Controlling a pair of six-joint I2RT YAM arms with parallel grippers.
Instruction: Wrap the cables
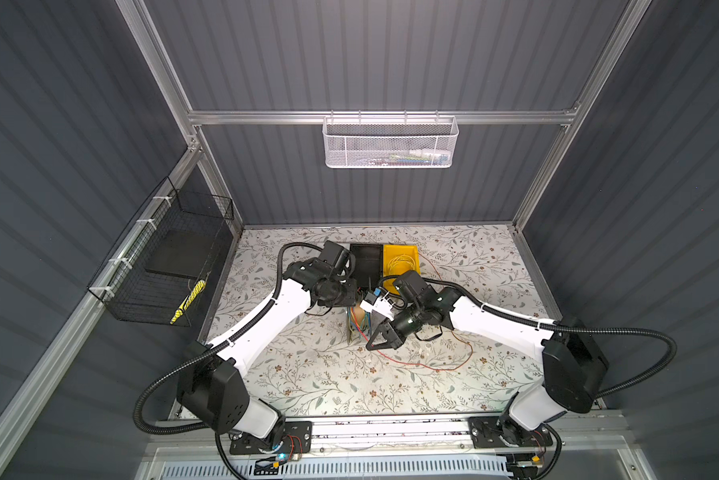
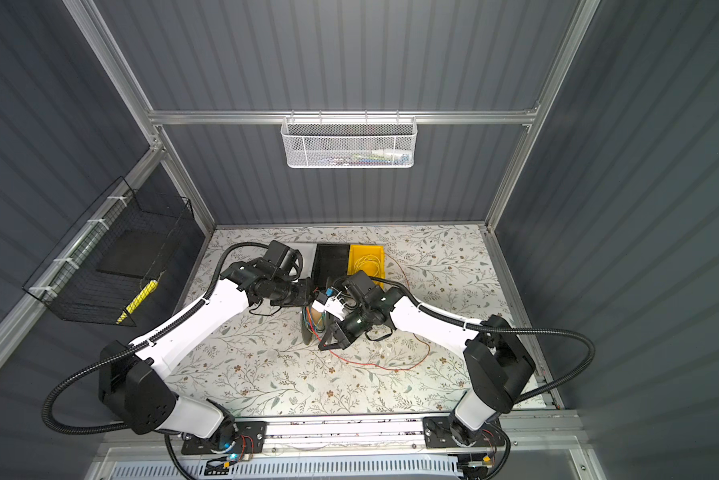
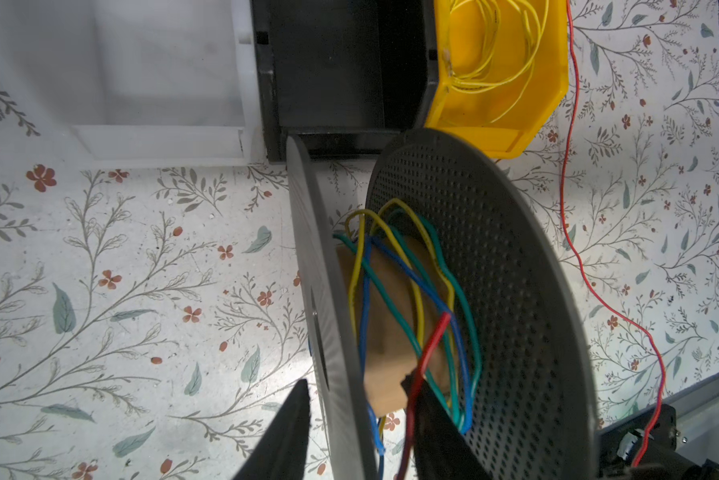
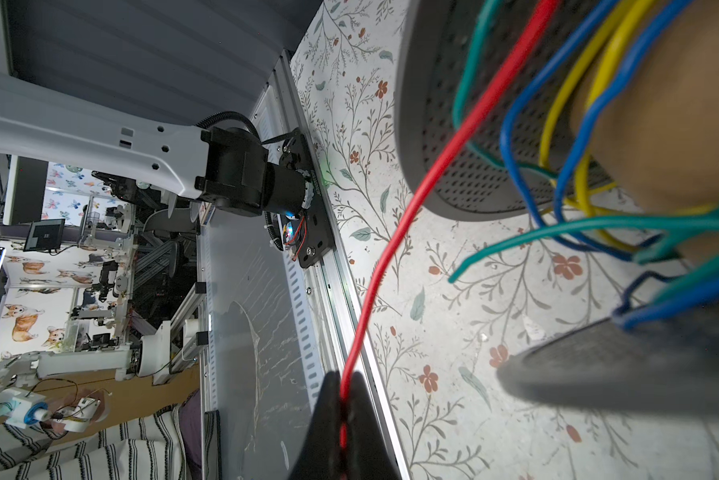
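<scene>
Two top views to start: in both, a grey spool (image 1: 359, 328) (image 2: 312, 328) standing on its rims on the floral counter (image 1: 307, 374), with the right pincer (image 1: 369, 347) held well above the counter at the spool's front edge. Trailing off to the right of the spool in a wide loose loop over the counter: the red cable (image 1: 424, 368), most of it unwound.

Left wrist view: left pincer (image 3: 355, 380) spread, astride one flange of the spool, one finger outside it, the other inside near the cardboard core; contact with the flange not clear. Slack turns of blue, green and yellow cables (image 3: 366, 311) draped round the core, the red strand crossing them beside the inner finger. Beyond the spool, a yellow bin (image 3: 495, 137) holding thin yellow wire.

Right wrist view: right pincer (image 4: 343, 399) pressed together on the red cable, pinching it a little way out from the spool, the strand straight from the tips into the gap between the flanges.

Apparently early in winding the red cable. Next, probably: steady the spool with the left pincer, carry the pinched strand round the core under light tension, keep it between the flanges, then regrip further along the slack.
</scene>
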